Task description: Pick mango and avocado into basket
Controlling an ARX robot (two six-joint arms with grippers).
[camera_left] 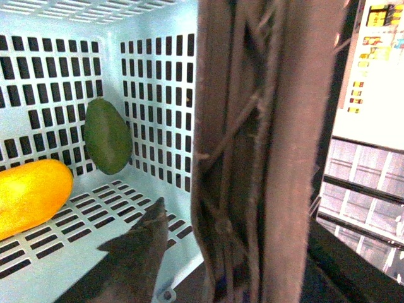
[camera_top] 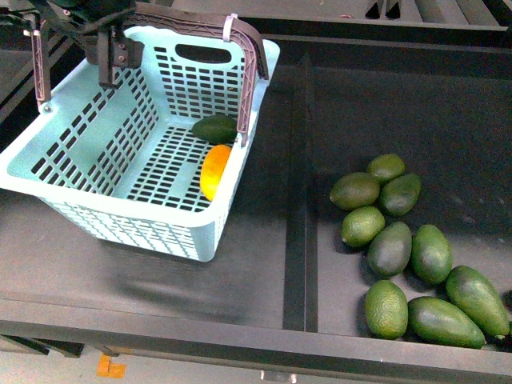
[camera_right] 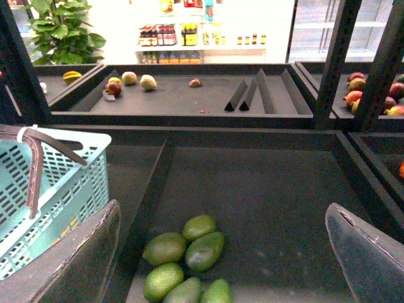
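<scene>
The light teal slotted plastic basket (camera_top: 96,152) holds the smooth yellow-orange mango (camera_top: 214,170) and dark green avocado (camera_top: 214,129), close together but not touching, below and right of the left claw (camera_top: 112,60), whose grip I cannot tell. Only the right wrist view shows the right claw (camera_right: 221,252) spread wide above loose green avocados (camera_right: 189,255).

Basket (camera_top: 120,216) mouth open from above; brown handles (camera_top: 248,72) arch over its far and left rim. Mango (camera_top: 214,171), avocado (camera_top: 214,129) fill right floor; left floor bare
</scene>
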